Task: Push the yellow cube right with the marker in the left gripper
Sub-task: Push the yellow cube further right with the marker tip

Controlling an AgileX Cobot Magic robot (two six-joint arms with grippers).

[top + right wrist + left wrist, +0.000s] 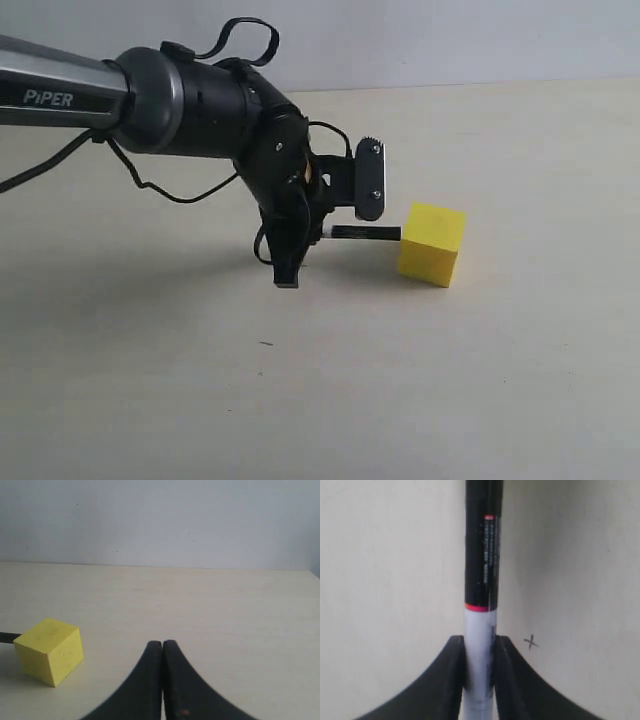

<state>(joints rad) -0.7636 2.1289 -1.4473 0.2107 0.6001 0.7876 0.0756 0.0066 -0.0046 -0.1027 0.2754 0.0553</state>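
My left gripper, black-jawed on the grey-and-black arm, is clamped on the white barrel of the slim black-capped marker. The marker lies level, its black end at the left face of the solid matte yellow cube, which sits on the pale table just right of the gripper. My worry is that the push runs along the marker's own axis: if the cube drags, I judge the smooth barrel could slide back through the jaws. The tip also seems to meet the face high and perhaps off-centre, which could swivel the cube and let the tip skate off. I can't tell whether tip and cube actually touch, since the left wrist view cuts off the marker's far end and misses the cube entirely. The right gripper has its jaws pressed together on nothing, apart from the cube.
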